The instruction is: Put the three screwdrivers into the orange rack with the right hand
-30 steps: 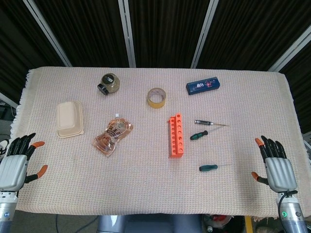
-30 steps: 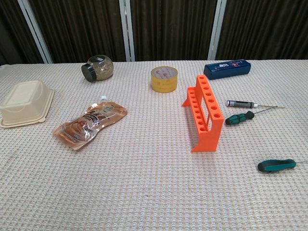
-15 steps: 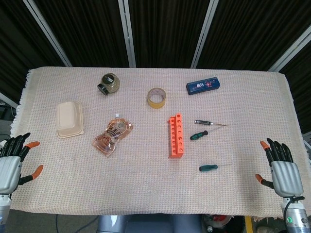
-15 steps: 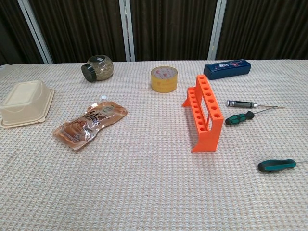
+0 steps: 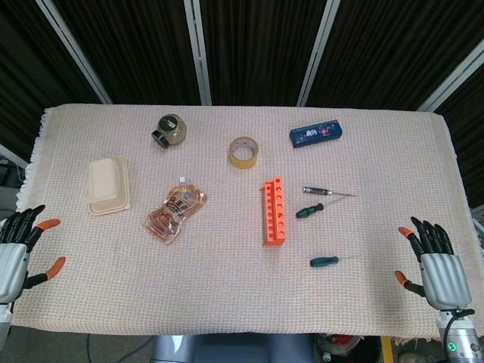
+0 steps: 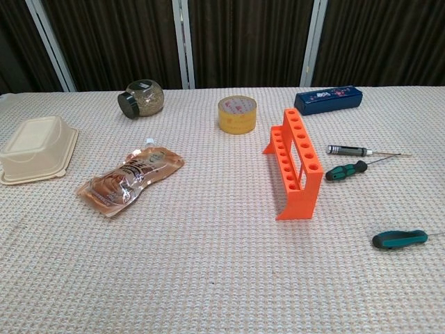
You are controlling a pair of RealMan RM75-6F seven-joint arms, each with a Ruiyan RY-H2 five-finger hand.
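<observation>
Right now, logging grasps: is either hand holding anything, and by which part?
Nothing is held. The left hand and right hand are open at the table's edges.

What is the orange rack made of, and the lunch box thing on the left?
The orange rack looks like hard plastic: one bright, even colour, a smooth matt surface and crisp round holes. The beige lidded box looks like moulded fibre or foam: dull, pale, with soft rounded edges. Which of the two is hard to tell.

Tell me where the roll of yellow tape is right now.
In the head view the yellow tape roll sits on the far middle of the table, between the jar to its left and the blue box to its right, beyond the orange rack.
</observation>
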